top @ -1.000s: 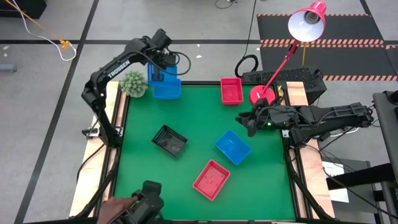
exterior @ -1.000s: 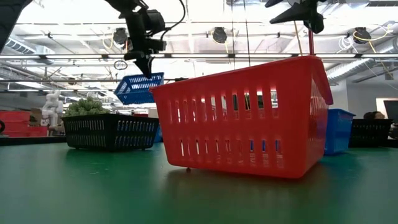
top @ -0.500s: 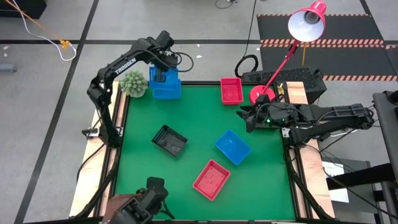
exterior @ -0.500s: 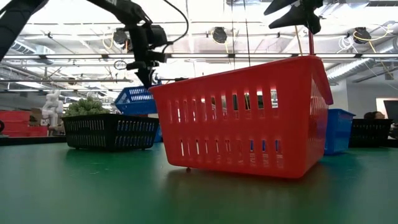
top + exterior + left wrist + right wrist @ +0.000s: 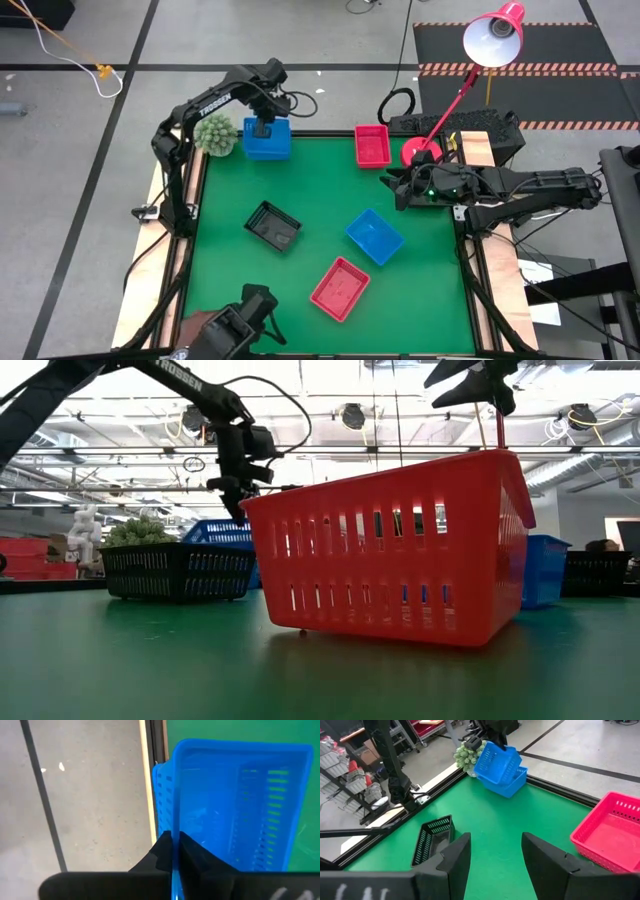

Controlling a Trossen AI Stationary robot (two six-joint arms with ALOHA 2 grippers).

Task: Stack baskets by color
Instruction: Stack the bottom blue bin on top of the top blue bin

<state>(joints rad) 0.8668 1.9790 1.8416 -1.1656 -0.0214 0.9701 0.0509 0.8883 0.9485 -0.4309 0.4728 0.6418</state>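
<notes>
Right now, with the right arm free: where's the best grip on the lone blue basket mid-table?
Probably a side wall of the blue basket, pinched over the rim from straight above: it sits upright and open-topped, apart from its neighbours, turned diagonal on the mat. The open right gripper waits nearby and would need to rotate to match that wall.

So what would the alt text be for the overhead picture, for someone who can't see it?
Seen from above, the left gripper is shut on the rim of a blue basket at the green table's far-left corner, beside a green plant ball. Single black, blue and red baskets lie mid-table, another red one at the far edge, with the open right gripper nearby.
</notes>
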